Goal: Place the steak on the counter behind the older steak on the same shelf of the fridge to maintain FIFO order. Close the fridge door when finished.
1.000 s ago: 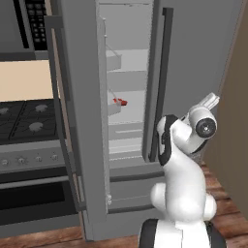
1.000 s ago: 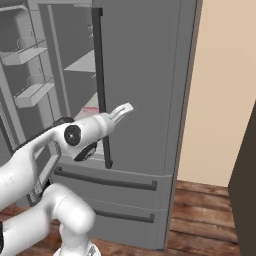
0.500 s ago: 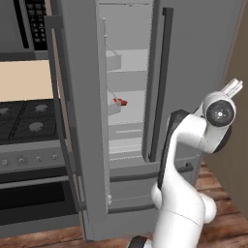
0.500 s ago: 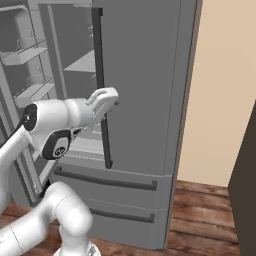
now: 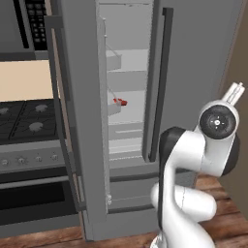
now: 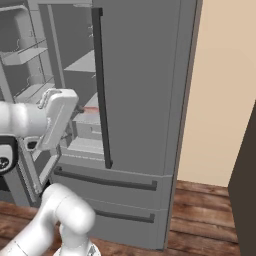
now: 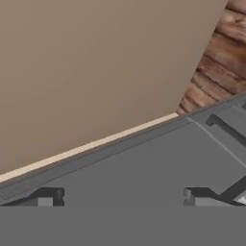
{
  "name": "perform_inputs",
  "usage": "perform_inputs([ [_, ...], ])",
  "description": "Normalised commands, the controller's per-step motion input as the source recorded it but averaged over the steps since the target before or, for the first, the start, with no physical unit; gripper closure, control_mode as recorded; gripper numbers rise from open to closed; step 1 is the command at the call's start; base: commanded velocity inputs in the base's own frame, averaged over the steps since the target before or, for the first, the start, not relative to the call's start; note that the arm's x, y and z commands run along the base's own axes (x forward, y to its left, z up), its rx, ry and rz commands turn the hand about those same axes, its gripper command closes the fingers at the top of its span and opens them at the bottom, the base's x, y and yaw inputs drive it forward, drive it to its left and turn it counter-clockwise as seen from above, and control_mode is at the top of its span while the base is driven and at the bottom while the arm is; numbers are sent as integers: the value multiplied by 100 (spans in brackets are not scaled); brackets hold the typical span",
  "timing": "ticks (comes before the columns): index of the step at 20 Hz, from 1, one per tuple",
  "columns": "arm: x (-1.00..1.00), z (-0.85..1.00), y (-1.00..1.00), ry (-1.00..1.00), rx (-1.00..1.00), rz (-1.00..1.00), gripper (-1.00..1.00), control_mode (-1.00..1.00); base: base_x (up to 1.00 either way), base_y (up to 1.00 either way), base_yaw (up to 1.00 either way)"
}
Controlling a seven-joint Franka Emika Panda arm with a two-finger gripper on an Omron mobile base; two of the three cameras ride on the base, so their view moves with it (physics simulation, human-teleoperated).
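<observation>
1. My tool (image 7: 122, 196) stands with its two dark fingertips (image 7: 48, 196) wide apart and nothing between them; I hold nothing.
2. Straight ahead of the tool, in the hand view, lies the flat grey face of the fridge (image 7: 144, 163), and beyond it a tan wall (image 7: 96, 62) with a pale strip along its lower edge.
3. Off to one far corner past the tool I see brown wooden floor boards (image 7: 216, 62) and a dark bar handle (image 7: 228, 129) on a drawer front.
4. In the left base view my arm is raised beside the fridge (image 5: 203, 53), in front of its closed right door, and the tool's pale tip (image 5: 234, 92) points up and away from the fridge opening.
5. The left fridge door (image 5: 80, 121) stands open, swung out well to the side of the tool.
6. The steak (image 5: 120, 102), a small red piece, lies inside the fridge on a pale shelf (image 5: 127, 109), well apart from the tool and on the far side of the long dark door handle (image 5: 160, 82) from it.
7. In the right base view the steak (image 6: 89, 111) shows as a reddish patch on the shelf, just beside my white forearm in the picture.
8. A black stovetop (image 5: 24, 114) sits beyond the open door, farthest from the tool.
</observation>
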Motion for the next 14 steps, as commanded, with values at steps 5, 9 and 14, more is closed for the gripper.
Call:
perform_inputs([
  [5, -87, -43, 80, 0, -23, 11, -100, -100, 0, 0, 0],
  [9, -72, -4, 84, 0, -13, 7, -100, -100, 0, 0, 0],
  [14, -12, -17, 100, 0, -2, 7, -100, -100, 0, 0, 0],
])
